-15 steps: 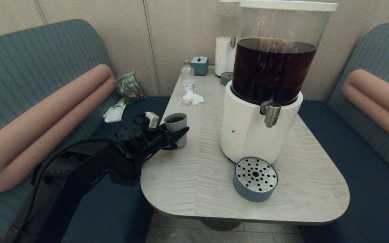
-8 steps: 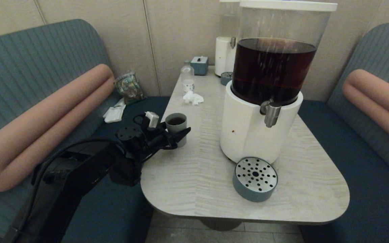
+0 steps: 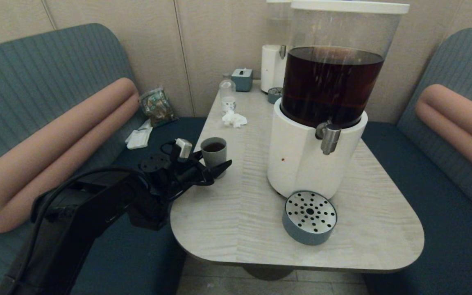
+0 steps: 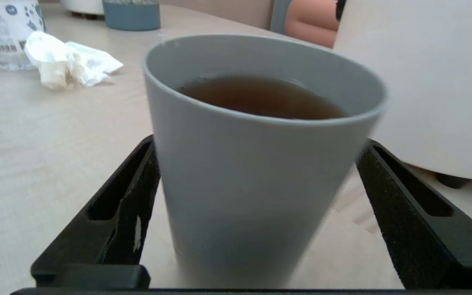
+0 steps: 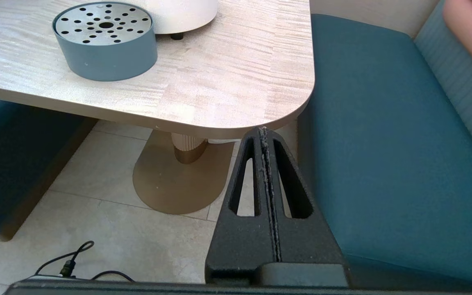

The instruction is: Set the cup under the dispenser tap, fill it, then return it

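The grey-blue cup (image 3: 214, 152) stands upright near the table's left edge, holding dark brown liquid (image 4: 260, 96). My left gripper (image 3: 215, 166) is open around its lower part. One finger (image 4: 129, 192) lies close beside the wall, the other finger (image 4: 400, 196) stands clearly apart from it. The steel tap (image 3: 329, 139) juts from the big white-based dispenser (image 3: 301, 164) to the right, with only the drip tray beneath it. My right gripper (image 5: 264, 131) hangs shut below the table's near right corner and is out of the head view.
A round blue-grey drip tray (image 3: 309, 217) sits before the dispenser. A crumpled tissue (image 3: 234, 119), a small bottle (image 3: 227, 91), a tissue box (image 3: 242, 79) and a slimmer white dispenser (image 3: 272, 67) stand farther back. Benches flank the table (image 3: 236, 213).
My left gripper has sunk a little and slid back toward me along the cup. The cup has stopped shifting and rests on the table. The right arm is unchanged.
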`<state>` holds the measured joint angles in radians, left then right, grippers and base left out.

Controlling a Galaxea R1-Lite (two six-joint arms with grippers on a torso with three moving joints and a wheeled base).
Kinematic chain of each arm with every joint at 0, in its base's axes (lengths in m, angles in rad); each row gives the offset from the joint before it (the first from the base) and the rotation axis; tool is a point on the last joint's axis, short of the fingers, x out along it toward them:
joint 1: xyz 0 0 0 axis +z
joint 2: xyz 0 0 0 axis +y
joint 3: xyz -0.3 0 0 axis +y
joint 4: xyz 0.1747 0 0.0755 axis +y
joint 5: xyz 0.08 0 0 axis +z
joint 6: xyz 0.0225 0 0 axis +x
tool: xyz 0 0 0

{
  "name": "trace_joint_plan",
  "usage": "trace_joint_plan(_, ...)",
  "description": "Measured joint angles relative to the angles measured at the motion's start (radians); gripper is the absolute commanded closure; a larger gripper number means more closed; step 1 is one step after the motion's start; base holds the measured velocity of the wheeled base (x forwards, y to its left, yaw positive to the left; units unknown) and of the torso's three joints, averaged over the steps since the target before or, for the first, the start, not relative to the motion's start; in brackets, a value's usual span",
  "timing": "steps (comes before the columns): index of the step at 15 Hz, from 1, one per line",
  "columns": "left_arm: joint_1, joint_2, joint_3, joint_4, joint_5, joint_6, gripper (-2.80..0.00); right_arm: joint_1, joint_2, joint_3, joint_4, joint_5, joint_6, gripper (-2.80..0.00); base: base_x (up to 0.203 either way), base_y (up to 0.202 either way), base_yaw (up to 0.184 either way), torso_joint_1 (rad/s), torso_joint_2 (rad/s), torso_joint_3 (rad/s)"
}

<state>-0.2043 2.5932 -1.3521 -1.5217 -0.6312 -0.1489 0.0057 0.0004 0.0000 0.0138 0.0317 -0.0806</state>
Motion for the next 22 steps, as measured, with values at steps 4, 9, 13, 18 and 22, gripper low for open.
trace_joint_plan(4, 0.0, -0.045, 0.086, 0.0, 0.0, 0.0, -2.8, 0.0, 0.0, 0.0, 0.0, 0.0, 0.0, 0.0, 0.0, 0.0, 0.0, 0.0, 0.0, 0.0)
trace_joint_plan(9, 0.005, -0.13, 0.206, 0.0, 0.0, 0.004, -2.8, 0.0, 0.0, 0.0, 0.0, 0.0, 0.0, 0.0, 0.0, 0.0, 0.0, 0.0, 0.0, 0.0)
trace_joint_plan(13, 0.017, -0.195, 0.294, 0.0, 0.001, 0.007, -2.8, 0.0, 0.0, 0.0, 0.0, 0.0, 0.0, 0.0, 0.0, 0.0, 0.0, 0.0, 0.0, 0.0)
trace_joint_plan(18, 0.06, -0.271, 0.374, 0.0, 0.001, 0.011, -2.8, 0.0, 0.0, 0.0, 0.0, 0.0, 0.0, 0.0, 0.0, 0.0, 0.0, 0.0, 0.0, 0.0)
trace_joint_plan(22, 0.113, -0.369, 0.474, 0.0, 0.0, 0.014, -2.8, 0.0, 0.0, 0.0, 0.0, 0.0, 0.0, 0.0, 0.0, 0.0, 0.0, 0.0, 0.0, 0.0)
